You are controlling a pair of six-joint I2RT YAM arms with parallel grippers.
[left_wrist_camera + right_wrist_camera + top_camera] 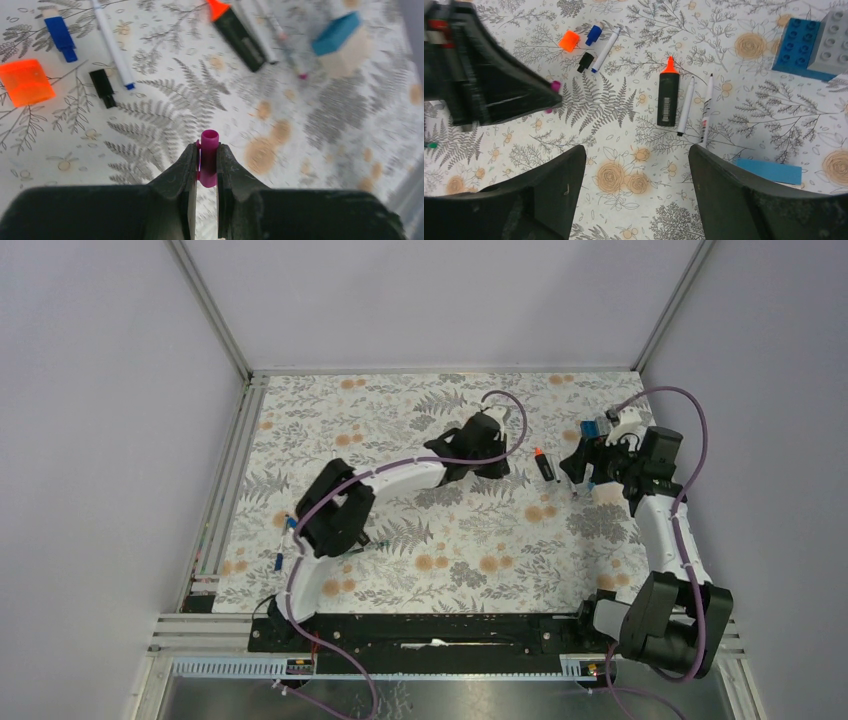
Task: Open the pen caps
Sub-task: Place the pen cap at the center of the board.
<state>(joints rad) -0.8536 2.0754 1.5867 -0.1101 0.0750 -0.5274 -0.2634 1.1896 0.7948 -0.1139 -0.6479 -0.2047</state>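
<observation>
My left gripper (pixel 209 159) is shut on a slim pink pen cap (pixel 209 140), held above the mat with its open end up. An orange cap (pixel 25 82), a blue cap (pixel 60 32) and a black cap (pixel 102 87) lie loose beside a white pen (pixel 112 42). A black highlighter (pixel 668 102) with its orange tip (pixel 669 66) bare lies next to two thin pens (pixel 686 105). My right gripper (pixel 636 160) is open and empty, above the mat just near of them. In the top view the left gripper (pixel 488 465) is left of the highlighter (pixel 545 466) and the right gripper (pixel 582 476) is to its right.
A blue brick plate with a grey brick (pixel 804 45) sits at the far right. A flat blue-and-white block (pixel 769 171) lies by my right finger and also shows in the left wrist view (pixel 340 42). A small green piece (pixel 430 145) lies at the left edge.
</observation>
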